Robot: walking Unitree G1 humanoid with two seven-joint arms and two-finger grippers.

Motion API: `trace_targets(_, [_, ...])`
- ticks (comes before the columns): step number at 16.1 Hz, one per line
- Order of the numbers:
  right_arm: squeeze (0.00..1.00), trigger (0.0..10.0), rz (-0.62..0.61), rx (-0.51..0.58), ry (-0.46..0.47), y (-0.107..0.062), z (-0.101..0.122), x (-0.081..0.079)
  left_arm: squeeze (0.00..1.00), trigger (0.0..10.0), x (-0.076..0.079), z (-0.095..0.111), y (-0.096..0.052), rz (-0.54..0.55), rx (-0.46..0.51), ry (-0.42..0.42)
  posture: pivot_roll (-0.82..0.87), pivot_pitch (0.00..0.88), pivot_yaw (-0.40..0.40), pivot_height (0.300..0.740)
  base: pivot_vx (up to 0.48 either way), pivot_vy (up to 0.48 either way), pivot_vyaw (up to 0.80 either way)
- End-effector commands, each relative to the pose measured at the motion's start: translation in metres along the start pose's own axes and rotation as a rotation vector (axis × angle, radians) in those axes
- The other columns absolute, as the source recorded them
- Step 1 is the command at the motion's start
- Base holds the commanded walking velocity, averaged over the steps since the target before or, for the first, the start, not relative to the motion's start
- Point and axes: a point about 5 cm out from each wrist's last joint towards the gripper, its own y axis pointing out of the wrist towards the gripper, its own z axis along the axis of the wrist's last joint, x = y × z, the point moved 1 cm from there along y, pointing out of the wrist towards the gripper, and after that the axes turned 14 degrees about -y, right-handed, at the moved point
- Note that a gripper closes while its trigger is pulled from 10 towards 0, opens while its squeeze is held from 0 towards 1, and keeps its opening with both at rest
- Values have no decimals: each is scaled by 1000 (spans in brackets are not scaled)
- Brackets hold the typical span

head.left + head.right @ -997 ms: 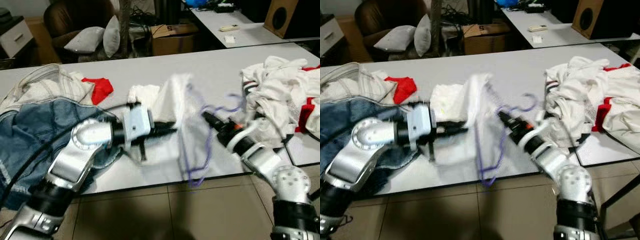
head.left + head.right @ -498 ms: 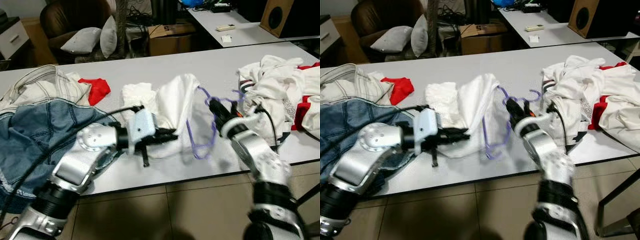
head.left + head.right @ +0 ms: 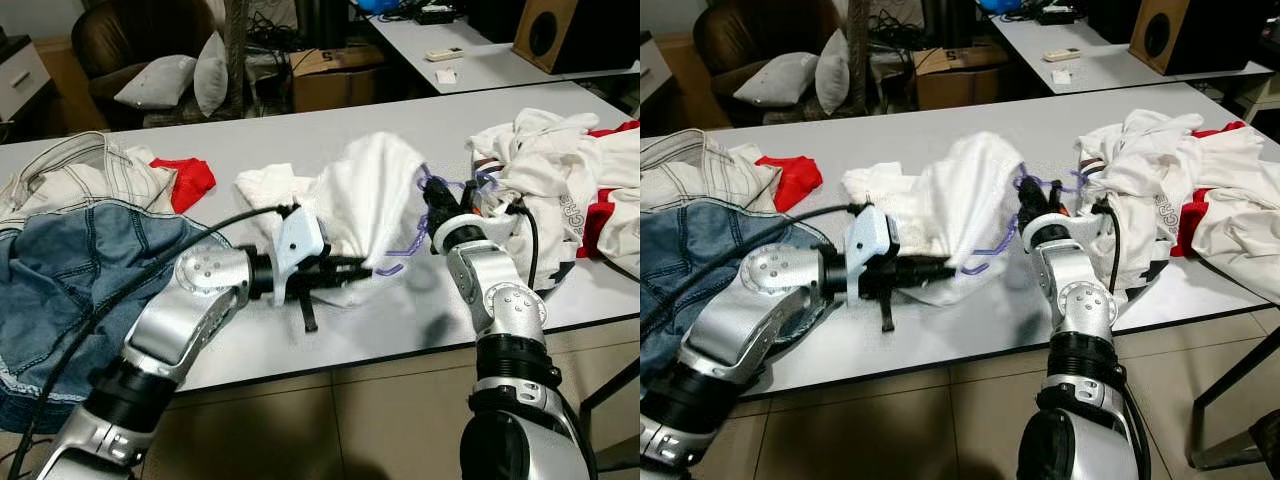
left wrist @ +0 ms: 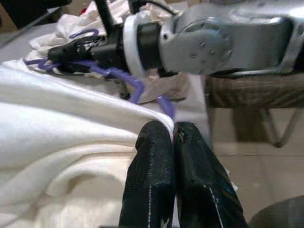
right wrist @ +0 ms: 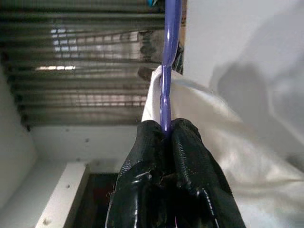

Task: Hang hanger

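Over the bench (image 3: 420, 320), the right tool (image 5: 165, 135) is pinching the purple hanger (image 5: 169, 57) inside the white shirt (image 3: 365, 195); the left tool (image 4: 172, 135) is clamped on the shirt's hem.

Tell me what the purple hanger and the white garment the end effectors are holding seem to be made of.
The purple hanger: probably plastic or plastic-coated wire, judging by its thin, smooth, glossy rod; which one is unclear. The white garment: soft matte fabric, likely cotton knit, since it drapes and folds limply. The right end effector pinches the hanger; the left end effector pinches the garment's edge.
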Motion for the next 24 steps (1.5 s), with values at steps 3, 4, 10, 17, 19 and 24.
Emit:
trace_targets(3, [0,10000,0,60,17,9,6,-11,0,0,16,3,11,-94,21,-52,48,0,81,740,0,0,0])
trace_targets(4, [0,10000,-3,68,21,10,6,-11,0,0,18,7,14,-103,51,-75,48,0,81,740,0,0,0])
trace_targets(10, [0,10000,-3,63,0,19,-4,-17,0,0,22,19,23,-132,128,-171,48,0,77,740,0,0,0])
trace_targets(17, [0,10000,98,-121,-201,20,-48,-37,0,0,15,49,26,-90,280,-232,50,0,70,740,0,0,0])
trace_targets(19, [0,10000,152,-195,-315,10,-54,-36,0,39,-4,59,15,27,303,-198,52,0,67,740,0,0,0])
trace_targets(24, [0,10000,285,-289,-439,-14,-43,-40,0,0,-36,64,-11,197,250,-113,48,0,69,740,0,0,0])
